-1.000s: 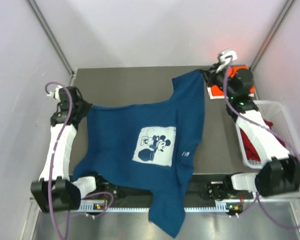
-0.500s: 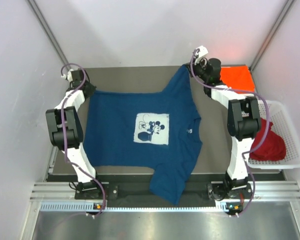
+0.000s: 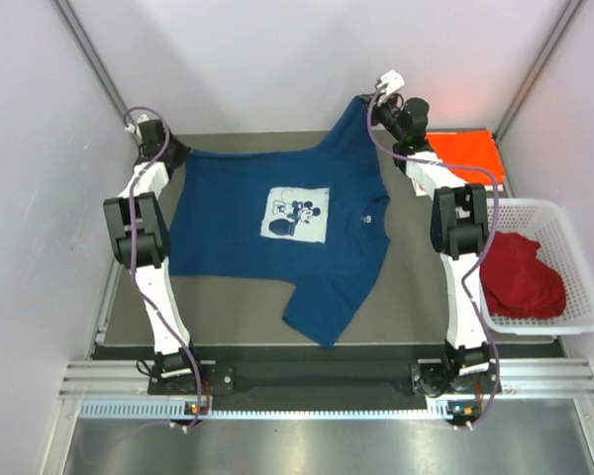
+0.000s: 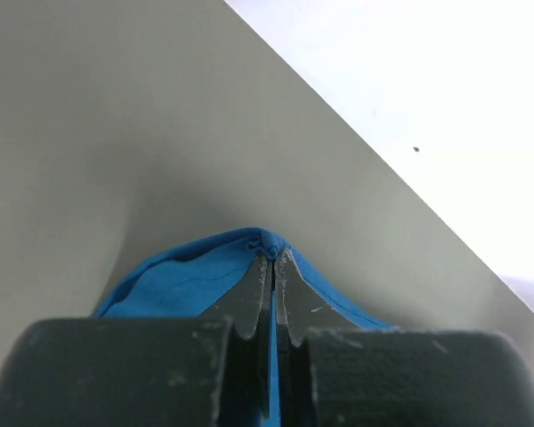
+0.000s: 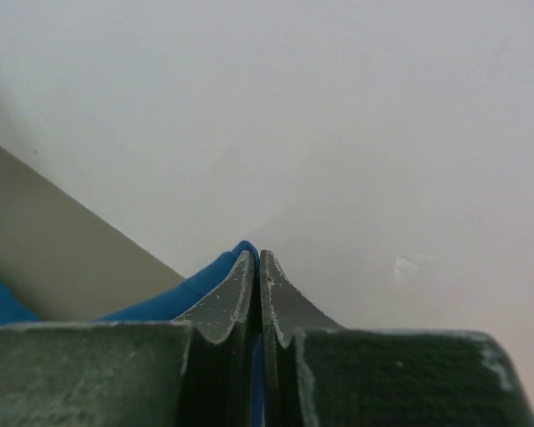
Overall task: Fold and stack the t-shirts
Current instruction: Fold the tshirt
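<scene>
A navy blue t-shirt (image 3: 277,237) with a white chest print lies spread over the dark table, print up, one sleeve trailing toward the near edge. My left gripper (image 3: 168,148) is shut on its far left corner; the blue cloth (image 4: 196,276) is pinched between the jaws (image 4: 273,258). My right gripper (image 3: 371,107) is shut on the far right corner, held slightly raised at the back wall; blue cloth (image 5: 160,298) shows at its jaws (image 5: 255,258). An orange-red t-shirt (image 3: 465,156) lies folded at the back right. A dark red t-shirt (image 3: 520,277) lies in the basket.
A white lattice basket (image 3: 574,247) stands at the table's right edge. White enclosure walls stand close behind and beside the table (image 3: 228,307). Both arms are stretched out to the far edge.
Both arms have reached farther back, dragging the blue shirt away from the near edge; its hanging sleeve now lies on the table.
</scene>
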Available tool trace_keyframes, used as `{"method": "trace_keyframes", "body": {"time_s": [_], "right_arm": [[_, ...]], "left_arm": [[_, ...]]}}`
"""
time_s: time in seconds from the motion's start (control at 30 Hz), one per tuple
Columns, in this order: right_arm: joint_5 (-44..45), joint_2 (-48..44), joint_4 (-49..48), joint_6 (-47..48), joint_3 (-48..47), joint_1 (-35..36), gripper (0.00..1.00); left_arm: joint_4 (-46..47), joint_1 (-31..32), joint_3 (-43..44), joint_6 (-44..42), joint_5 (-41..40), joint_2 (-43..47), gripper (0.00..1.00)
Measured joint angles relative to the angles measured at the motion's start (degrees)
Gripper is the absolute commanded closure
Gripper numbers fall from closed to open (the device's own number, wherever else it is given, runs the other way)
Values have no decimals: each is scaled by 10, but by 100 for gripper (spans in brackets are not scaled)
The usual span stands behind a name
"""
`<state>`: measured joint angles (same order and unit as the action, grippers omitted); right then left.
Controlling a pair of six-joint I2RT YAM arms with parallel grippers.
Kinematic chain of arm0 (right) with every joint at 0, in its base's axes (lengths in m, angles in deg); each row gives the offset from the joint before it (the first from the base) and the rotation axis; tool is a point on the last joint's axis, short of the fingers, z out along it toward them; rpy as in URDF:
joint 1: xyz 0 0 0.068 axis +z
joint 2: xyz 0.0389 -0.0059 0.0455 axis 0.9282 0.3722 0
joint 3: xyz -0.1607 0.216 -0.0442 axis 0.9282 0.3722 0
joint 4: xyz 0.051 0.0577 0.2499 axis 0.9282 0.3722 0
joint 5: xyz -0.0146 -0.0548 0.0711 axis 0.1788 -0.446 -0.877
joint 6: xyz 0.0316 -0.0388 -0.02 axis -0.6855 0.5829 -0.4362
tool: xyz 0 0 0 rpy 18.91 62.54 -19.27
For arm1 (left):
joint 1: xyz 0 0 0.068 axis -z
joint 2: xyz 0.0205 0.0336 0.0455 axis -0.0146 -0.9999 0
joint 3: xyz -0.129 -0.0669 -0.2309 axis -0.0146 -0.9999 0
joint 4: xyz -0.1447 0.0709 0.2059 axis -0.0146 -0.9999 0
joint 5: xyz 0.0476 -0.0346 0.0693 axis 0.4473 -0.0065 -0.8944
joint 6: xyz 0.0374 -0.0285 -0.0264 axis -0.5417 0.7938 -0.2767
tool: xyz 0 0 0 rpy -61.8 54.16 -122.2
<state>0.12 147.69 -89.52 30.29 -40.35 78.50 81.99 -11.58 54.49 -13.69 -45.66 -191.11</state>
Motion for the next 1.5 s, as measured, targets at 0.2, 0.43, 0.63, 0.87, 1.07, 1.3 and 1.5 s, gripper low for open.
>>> {"method": "trace_keyframes", "body": {"time_s": [0.2,0.43,0.63,0.87,1.07,1.3,1.5], "right_arm": [[-24,2,23,0,43,0,100],[-22,-58,61,21,172,1,100],[-16,-134,80,49,253,2,100],[-9,-222,117,88,299,14,100],[11,-279,146,124,346,39,100],[48,-333,179,166,426,49,100],[67,-369,184,188,484,49,100]], "left_arm": [[-5,-7,4,-6,33,-8,100],[-7,-36,-18,-10,88,-8,100],[-33,-49,-13,-26,126,-16,100],[-65,-47,-12,-42,157,-26,100],[-99,-47,-12,-49,158,-26,100],[-171,-51,-12,-39,118,-16,100],[-212,-66,-11,-29,110,6,100]]}}
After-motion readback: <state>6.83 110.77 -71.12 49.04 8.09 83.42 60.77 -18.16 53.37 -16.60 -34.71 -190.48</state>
